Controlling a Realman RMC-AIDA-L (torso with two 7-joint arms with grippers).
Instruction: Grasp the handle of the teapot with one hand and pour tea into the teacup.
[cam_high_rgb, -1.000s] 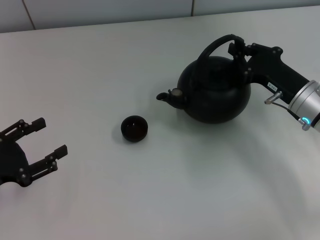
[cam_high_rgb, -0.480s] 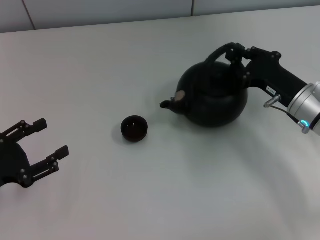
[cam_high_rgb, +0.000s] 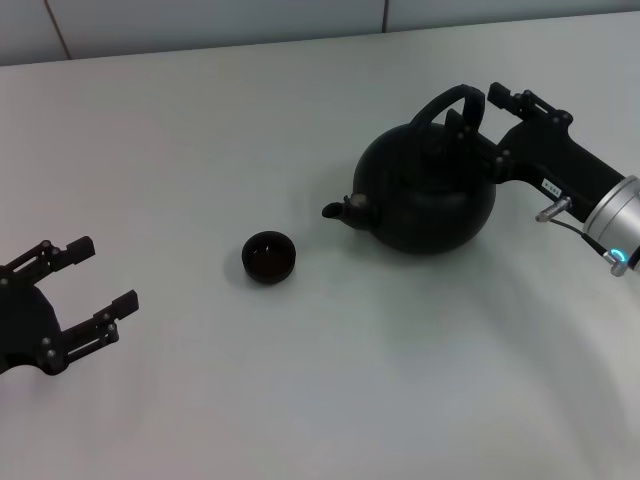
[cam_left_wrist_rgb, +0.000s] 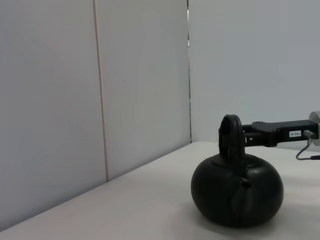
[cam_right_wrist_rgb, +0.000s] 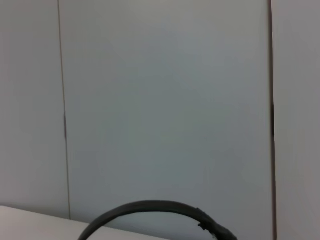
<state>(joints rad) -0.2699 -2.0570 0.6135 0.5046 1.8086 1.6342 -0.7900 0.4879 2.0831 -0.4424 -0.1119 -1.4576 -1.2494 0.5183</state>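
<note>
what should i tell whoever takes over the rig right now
Right hand: opening, its fingers either side of the handle, letting go of it.
Left hand: open, parked low on the robot's left, holding nothing.
The teapot stands upright on the table, spout towards the teacup, which sits apart from it.
Done: setting the teapot back down. Left: open fully and draw the right hand back from the handle.

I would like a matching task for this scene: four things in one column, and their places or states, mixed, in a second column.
1. teapot
2. teacup
3. left gripper
4. right gripper

a. open, idle at the table's left edge
b. at the arched handle
c. small, standing alone mid-table
d. upright, spout towards the cup

Pairs: 1-d, 2-c, 3-a, 4-b
</note>
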